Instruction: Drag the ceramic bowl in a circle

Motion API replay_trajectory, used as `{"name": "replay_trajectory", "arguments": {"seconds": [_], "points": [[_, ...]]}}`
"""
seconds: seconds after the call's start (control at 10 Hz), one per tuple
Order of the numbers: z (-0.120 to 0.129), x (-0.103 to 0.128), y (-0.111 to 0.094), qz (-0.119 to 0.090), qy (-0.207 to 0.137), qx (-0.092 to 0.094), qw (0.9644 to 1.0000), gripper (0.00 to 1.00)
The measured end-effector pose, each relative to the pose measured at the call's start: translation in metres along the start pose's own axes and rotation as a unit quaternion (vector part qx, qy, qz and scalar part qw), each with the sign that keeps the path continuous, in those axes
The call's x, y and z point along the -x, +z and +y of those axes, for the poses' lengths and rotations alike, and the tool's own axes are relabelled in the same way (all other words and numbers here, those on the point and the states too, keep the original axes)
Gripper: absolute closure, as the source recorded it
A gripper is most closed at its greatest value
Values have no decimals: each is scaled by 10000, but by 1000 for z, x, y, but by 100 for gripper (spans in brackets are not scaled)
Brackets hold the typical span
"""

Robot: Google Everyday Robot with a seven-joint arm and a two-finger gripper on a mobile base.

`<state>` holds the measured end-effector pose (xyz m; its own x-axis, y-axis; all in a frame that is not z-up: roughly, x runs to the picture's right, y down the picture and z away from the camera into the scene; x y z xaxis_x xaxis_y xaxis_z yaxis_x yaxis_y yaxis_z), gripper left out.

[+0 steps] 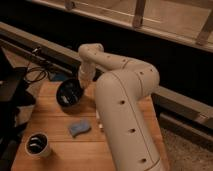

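Note:
The ceramic bowl [69, 93] is dark blue-black, round and shallow. It is held above the wooden table [60, 150] near its far left part. My white arm reaches over the table from the right. The gripper [81, 90] is at the bowl's right rim, mostly hidden behind the wrist and against the dark bowl.
A small light-blue sponge-like piece [79, 128] lies in the middle of the table. A pale cup with a dark inside [38, 144] stands at the front left. Dark equipment and cables [20, 82] lie left of the table. A rail runs behind.

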<state>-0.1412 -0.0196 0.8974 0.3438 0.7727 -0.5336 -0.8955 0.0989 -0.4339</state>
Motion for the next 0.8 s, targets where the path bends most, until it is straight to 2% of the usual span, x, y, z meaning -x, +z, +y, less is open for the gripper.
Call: {"name": "replay_trajectory", "arguments": {"seconds": [0.2, 0.4, 0.5, 0.6, 0.8], "points": [[27, 15, 8, -157, -163, 48, 9997, 95], [45, 20, 23, -80, -445, 118, 9989, 95], [54, 16, 34, 25, -653, 121, 9978, 95], [55, 8, 31, -16, -537, 95, 9985, 95], [44, -13, 27, -14, -484, 47, 9988, 95]]}}
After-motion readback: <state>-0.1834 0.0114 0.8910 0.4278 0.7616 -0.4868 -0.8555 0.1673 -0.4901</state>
